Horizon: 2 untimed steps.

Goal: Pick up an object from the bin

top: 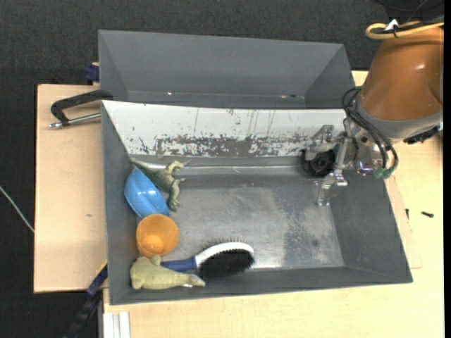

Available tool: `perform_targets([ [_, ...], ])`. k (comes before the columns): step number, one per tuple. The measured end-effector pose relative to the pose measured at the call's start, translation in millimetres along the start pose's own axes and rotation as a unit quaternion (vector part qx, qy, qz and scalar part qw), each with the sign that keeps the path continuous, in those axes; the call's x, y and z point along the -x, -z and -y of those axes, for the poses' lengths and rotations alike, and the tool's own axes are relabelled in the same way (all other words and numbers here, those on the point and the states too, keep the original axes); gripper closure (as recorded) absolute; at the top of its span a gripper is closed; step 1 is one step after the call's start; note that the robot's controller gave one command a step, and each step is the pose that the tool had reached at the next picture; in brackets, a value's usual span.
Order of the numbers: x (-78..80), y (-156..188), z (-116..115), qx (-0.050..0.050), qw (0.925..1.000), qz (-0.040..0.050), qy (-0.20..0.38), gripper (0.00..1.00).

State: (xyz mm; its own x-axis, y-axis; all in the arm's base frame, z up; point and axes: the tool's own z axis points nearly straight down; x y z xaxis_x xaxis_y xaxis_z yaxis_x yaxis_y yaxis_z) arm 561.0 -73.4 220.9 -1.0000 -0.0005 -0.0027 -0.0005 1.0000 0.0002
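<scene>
My gripper (pixel 328 189) hangs over the bin's right part, near the far wall, its thin fingers pointing down above bare floor with nothing between them. Well to its left, along the left wall, lie a blue bowl (pixel 144 192) with a small olive dinosaur figure (pixel 171 182) beside it and an orange cup (pixel 156 235) below them. A hairbrush (pixel 224 260) with black bristles, a white rim and a blue handle lies by the near wall. A pale green toy animal (pixel 161 277) sits in the near left corner.
The arm with its orange cover reaches in over the bin's right rim. Open bin floor spreads below and left of the gripper, between it and the things along the left and near walls.
</scene>
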Motion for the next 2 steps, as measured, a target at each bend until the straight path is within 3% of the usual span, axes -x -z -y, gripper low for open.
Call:
perform_targets([
  [1,22.4,-78,-83,0.002,0.9974,-0.0032,0.072,0.0],
  [2,-44.4,-24,-118,0.001,0.9989,-0.0011,0.048,0.0],
])
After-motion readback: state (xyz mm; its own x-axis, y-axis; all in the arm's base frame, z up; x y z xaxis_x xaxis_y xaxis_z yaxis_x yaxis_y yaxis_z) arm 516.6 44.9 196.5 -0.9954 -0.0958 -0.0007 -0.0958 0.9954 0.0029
